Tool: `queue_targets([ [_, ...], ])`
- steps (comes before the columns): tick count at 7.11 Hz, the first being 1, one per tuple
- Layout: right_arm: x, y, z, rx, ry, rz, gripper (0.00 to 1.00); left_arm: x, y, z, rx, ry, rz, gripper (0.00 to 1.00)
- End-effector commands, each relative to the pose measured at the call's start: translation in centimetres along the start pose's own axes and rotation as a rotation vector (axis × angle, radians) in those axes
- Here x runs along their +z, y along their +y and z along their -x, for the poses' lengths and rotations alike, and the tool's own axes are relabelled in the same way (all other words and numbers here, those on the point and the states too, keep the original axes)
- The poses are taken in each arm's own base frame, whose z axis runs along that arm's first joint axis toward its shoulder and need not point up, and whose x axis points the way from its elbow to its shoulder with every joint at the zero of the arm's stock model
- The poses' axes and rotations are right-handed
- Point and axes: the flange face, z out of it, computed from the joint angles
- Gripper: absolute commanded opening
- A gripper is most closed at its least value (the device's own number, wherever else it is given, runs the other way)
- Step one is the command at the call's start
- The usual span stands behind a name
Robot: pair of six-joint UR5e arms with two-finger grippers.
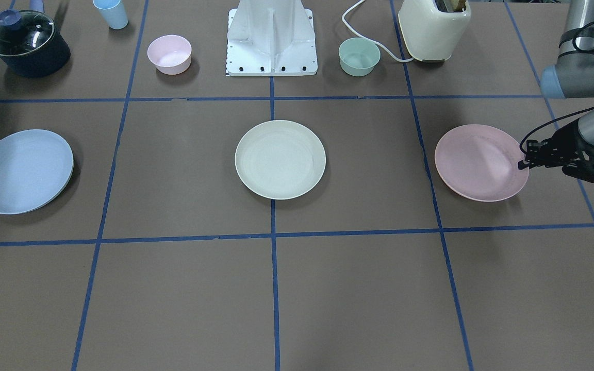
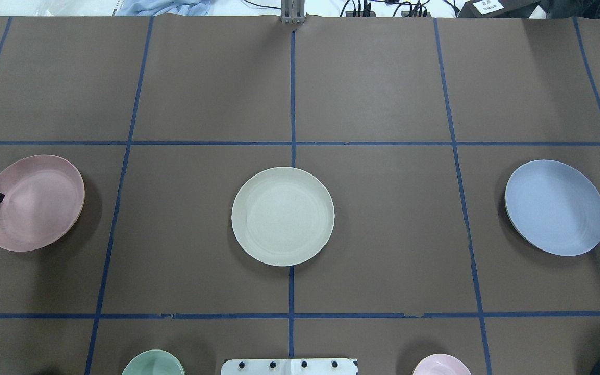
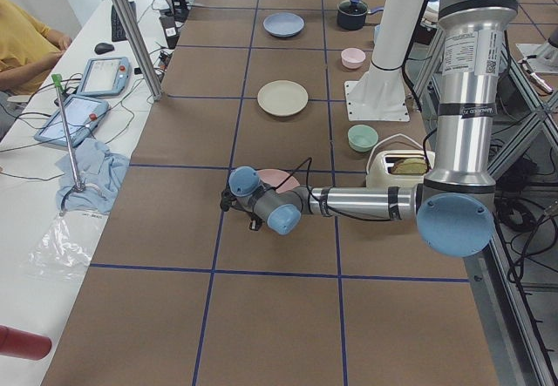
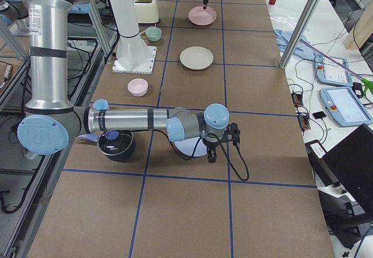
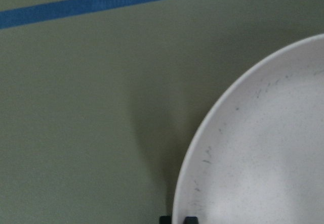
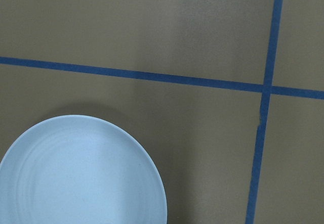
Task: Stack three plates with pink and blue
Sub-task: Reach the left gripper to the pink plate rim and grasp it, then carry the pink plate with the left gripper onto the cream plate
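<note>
The pink plate [image 1: 477, 162] lies at the robot's left end of the table. My left gripper [image 1: 523, 164] is at its outer rim. In the left wrist view the fingertips [image 5: 190, 219] stand close together on either side of the plate's rim [image 5: 185, 183], shut on it. The cream-white plate [image 1: 280, 159] lies in the table's middle. The blue plate [image 1: 21, 172] lies at the robot's right end. My right gripper [image 4: 211, 155] shows only in the exterior right view, just beside the blue plate [image 4: 187, 148]; it is open. The right wrist view shows the blue plate [image 6: 81, 173] below.
Along the robot's side stand a lidded dark pot [image 1: 26, 44], a light-blue cup [image 1: 111, 13], a small pink bowl [image 1: 169, 54], the white arm base [image 1: 271, 38], a green bowl [image 1: 359, 56] and a cream toaster [image 1: 433, 28] with its cord.
</note>
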Motion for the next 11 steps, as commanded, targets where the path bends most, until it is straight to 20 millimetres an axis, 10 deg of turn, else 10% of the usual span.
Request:
queue_targets([
  [1,-0.1,-0.1,0.3,-0.006,-0.003,-0.002,1.00,-4.6,-3.8,-9.9,-0.120,0.119,-0.050,0.00],
  [2,0.0,-0.1,0.4,-0.007,-0.003,0.001,1.00,-5.4,-5.7,-15.1,-0.165,0.174,-0.047,0.00],
  [6,0.6,0.1,0.7,-0.015,-0.005,0.011,1.00,5.3,-4.7,-39.7,-0.241,0.244,0.065,0.00],
  [11,1.3,0.2,1.2,-0.028,-0.008,0.024,1.00,8.3,-4.6,-43.1,-0.227,0.224,0.032,0.00],
])
